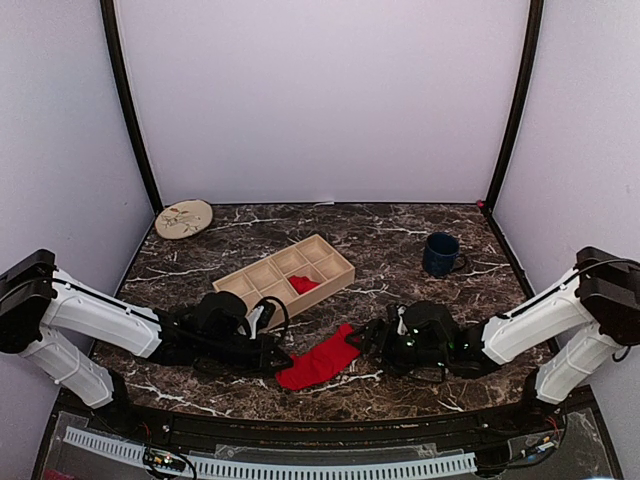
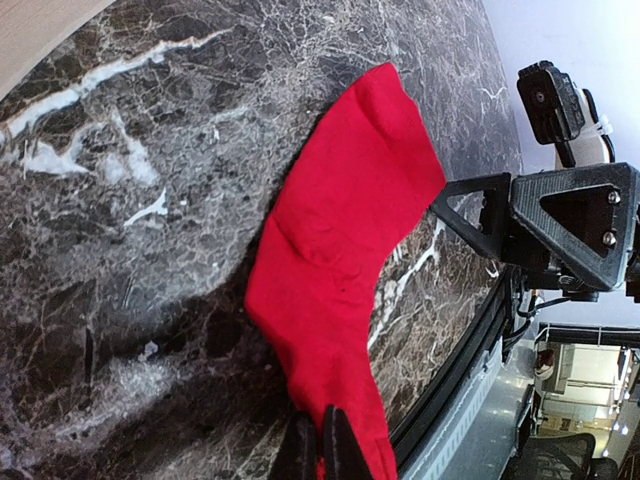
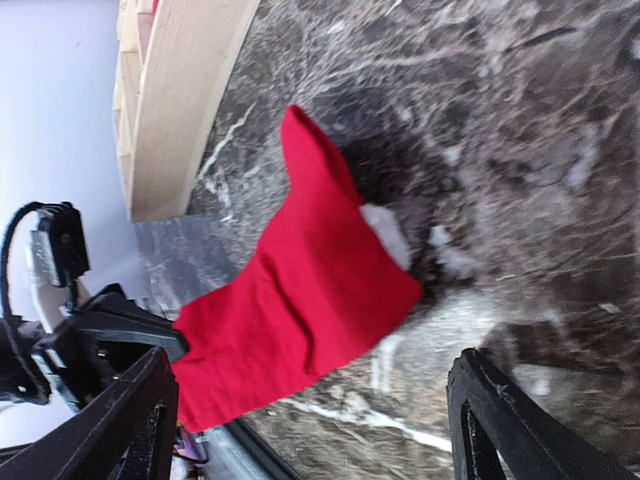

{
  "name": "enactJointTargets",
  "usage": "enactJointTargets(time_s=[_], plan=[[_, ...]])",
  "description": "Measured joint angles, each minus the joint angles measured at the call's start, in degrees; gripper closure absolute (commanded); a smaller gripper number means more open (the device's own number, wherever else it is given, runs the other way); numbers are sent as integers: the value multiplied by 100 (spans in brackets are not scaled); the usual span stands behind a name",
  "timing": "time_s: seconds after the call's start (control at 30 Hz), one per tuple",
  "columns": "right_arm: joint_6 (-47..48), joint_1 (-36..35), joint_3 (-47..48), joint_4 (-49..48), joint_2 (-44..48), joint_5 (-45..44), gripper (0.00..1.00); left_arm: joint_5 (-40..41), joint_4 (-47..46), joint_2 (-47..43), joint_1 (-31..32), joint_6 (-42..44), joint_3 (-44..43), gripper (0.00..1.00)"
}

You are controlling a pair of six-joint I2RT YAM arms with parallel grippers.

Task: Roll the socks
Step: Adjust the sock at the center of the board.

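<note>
My left gripper [image 2: 320,452] has its fingers pressed nearly together on the near-left end of the limp red cloth sock [image 1: 318,362]. The sock lies flat on the dark marble-patterned table [image 1: 420,225], close to the middle of its near edge. Its long axis runs diagonally from that pinched end toward the far right. There my right gripper [image 3: 312,358] hovers with fingers spread wide and nothing in them, the sock's other end lying between them. Each arm therefore sits at its own end of the sock, and I judge the roll must travel along that diagonal. Just beyond the sock, toward the far edge, stands the pale wooden compartment tray [image 1: 330,282], with a second red sock [image 1: 303,283] in one cell. The dark blue mug [image 1: 440,254] toward the right edge and the round pale plate [image 1: 184,218] in the far left corner stand well apart. None of these lies on the sock's line.
</note>
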State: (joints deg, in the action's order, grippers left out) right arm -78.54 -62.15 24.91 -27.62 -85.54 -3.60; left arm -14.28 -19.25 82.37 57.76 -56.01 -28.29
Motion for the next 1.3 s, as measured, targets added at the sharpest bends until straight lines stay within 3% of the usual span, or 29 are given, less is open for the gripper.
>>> enactJointTargets(time_s=[0.4, 0.6, 0.7, 1.03, 1.3], plan=[[-892, -173, 13, -1731, -1025, 195, 14, -9, 188, -35, 17, 66, 83, 99], [-1298, -173, -122, -3432, -1899, 15, 18, -26, 258, -142, 28, 83, 216, 100], [-1311, -184, -192, -3781, -2035, -138, 19, -26, 310, -192, 33, 98, 234, 100], [-831, -96, -308, -4035, -1923, -619, 28, -24, 444, -256, 33, 144, 238, 100], [-557, 9, -319, -4013, -1908, -656, 48, -24, 435, -221, 33, 144, 240, 100]])
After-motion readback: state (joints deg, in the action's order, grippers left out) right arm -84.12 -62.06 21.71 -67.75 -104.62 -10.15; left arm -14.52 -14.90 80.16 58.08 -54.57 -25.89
